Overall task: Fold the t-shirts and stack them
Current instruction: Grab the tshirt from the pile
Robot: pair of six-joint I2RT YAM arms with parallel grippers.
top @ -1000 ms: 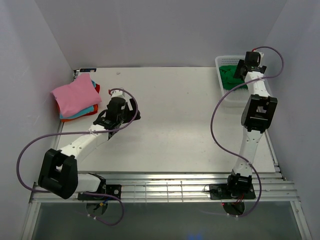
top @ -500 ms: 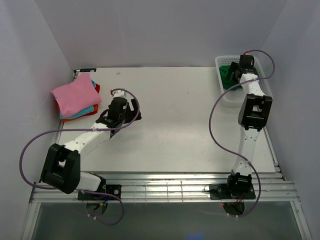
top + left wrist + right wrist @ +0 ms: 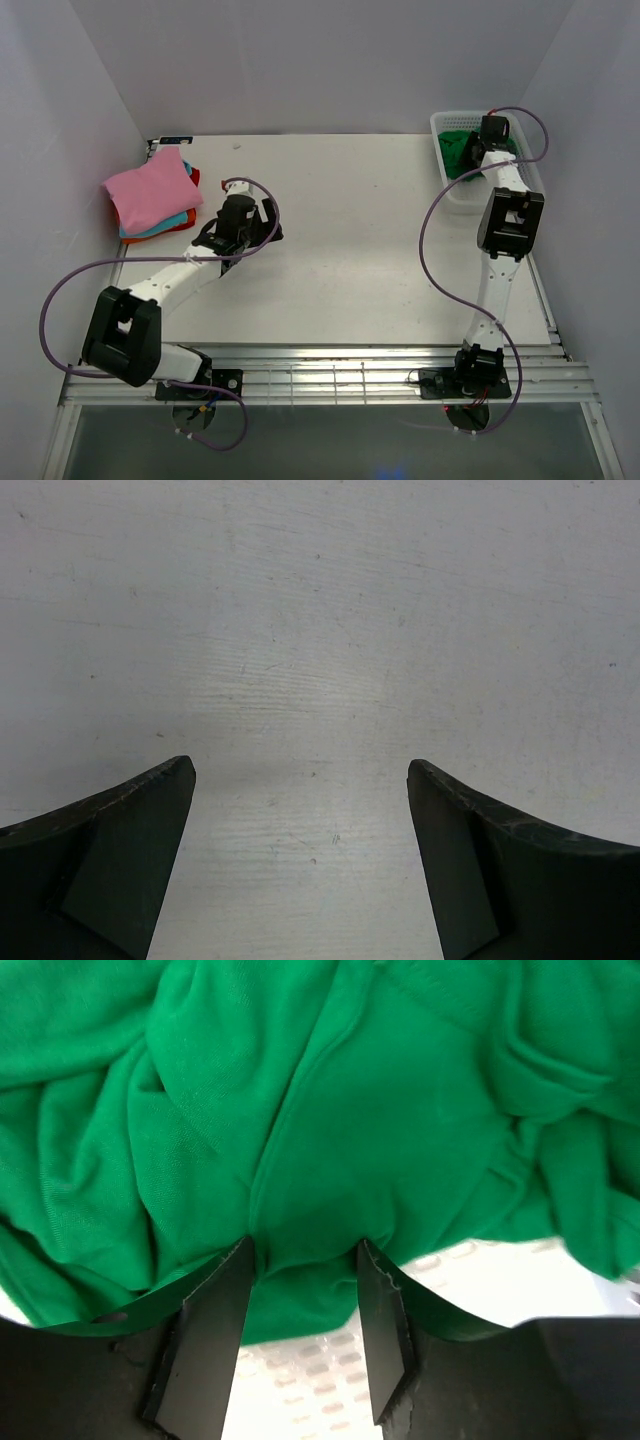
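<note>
The bright green t-shirt (image 3: 456,152) lies crumpled in the white mesh basket (image 3: 437,122) at the far right. My right gripper (image 3: 472,150) is down in the basket. In the right wrist view its fingers (image 3: 228,1290) stand partly closed on a bunched fold of the green t-shirt (image 3: 320,1140), midway at the gripper (image 3: 305,1255). The folded stack sits at the far left: a pink shirt (image 3: 150,190) on top, teal-blue (image 3: 172,220) and orange-red (image 3: 150,236) edges under it. My left gripper (image 3: 262,228) is wide open and empty over bare table (image 3: 300,765), right of the stack.
The basket's mesh floor (image 3: 310,1380) shows below the green cloth. White walls close in the table on the left, back and right. A small dark object (image 3: 172,139) lies at the back left corner.
My right arm has dropped lower into the basket onto the green t-shirt. My left arm has hardly moved.
</note>
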